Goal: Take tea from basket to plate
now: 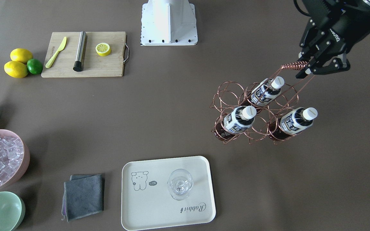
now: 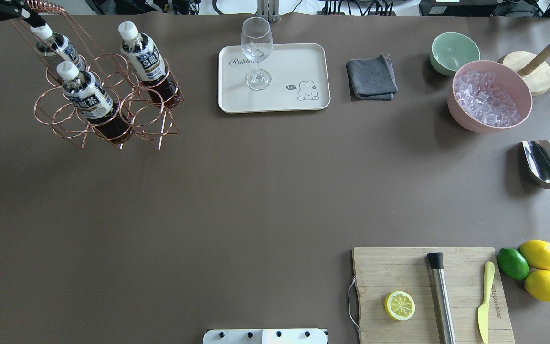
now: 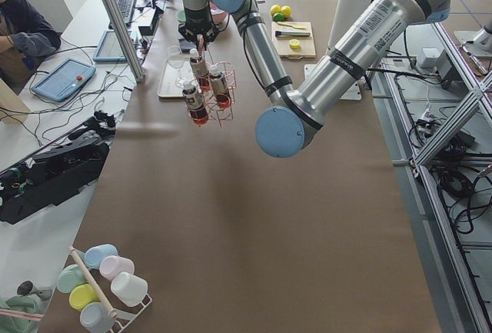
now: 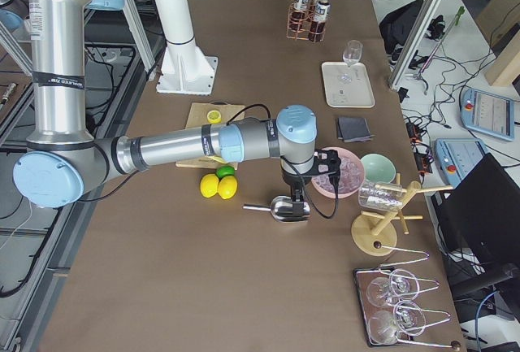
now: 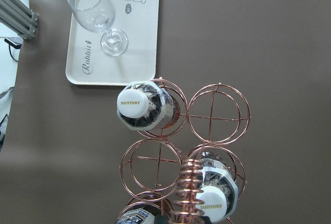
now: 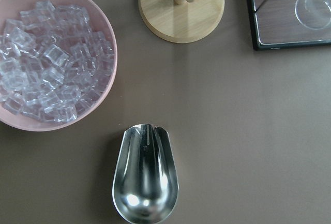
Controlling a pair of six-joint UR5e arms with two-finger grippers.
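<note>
A rectangular wooden cutting board [image 1: 108, 65] is lying upper left, carrying a yellow plastic knife [image 1: 56, 52], a steel cylinder [image 1: 80, 50] and a halved lemon [image 1: 103, 49], with two whole lemons [image 1: 21, 55] and a green lime [image 1: 34, 66] sitting beside it. A pink ice-filled bowl [image 1: 2, 131], a pale green bowl [image 1: 0, 211] and a folded grey cloth [image 1: 83, 196] are resting lower left.

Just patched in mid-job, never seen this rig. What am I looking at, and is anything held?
A two-armed robot works at a brown table. Two cameras look down on it, two watch from its ends, one rides each wrist. The left pincer grips the handle of the copper wire basket, which carries three tea bottles. The cream plate holds only a stemmed glass. The right pincer hangs over a metal scoop beside the pink ice bowl; it is open.
</note>
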